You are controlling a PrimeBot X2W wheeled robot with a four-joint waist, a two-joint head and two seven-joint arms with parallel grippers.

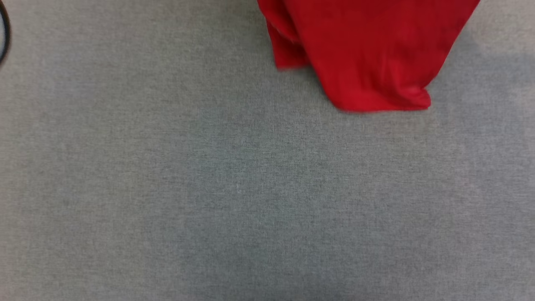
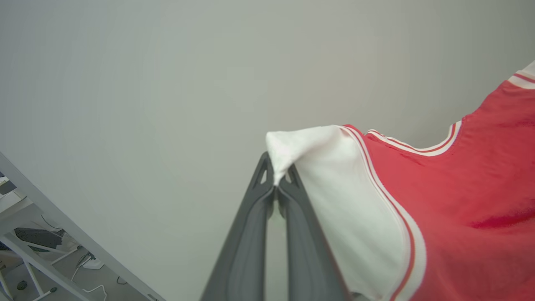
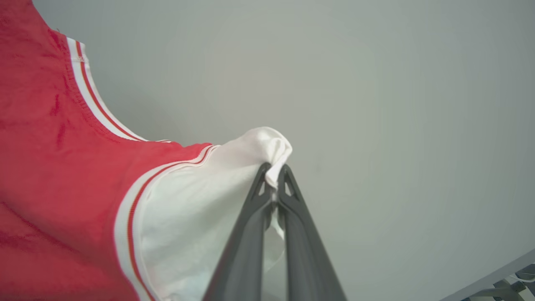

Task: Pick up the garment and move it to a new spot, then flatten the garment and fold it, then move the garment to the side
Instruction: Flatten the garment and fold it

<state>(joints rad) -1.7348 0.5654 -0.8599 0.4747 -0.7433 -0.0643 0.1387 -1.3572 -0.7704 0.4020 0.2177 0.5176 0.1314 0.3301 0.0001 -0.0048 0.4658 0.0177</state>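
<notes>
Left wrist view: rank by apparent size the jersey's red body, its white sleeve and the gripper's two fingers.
1. Red body of the garment: largest.
2. White sleeve and the fingers of the left gripper: about alike. The fingers sit nearest the camera, so I won't rank these two.

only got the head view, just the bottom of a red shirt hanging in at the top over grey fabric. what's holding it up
Observer: The left gripper is shut on one white short sleeve of the red jersey T-shirt.
Operator: and the right one
Observer: The right gripper is shut on the other white sleeve, bunched at its fingertips.
Operator: which edge is up top
Observer: The neckline, edged with red-white striped trim, hangs between the two sleeves.
</notes>
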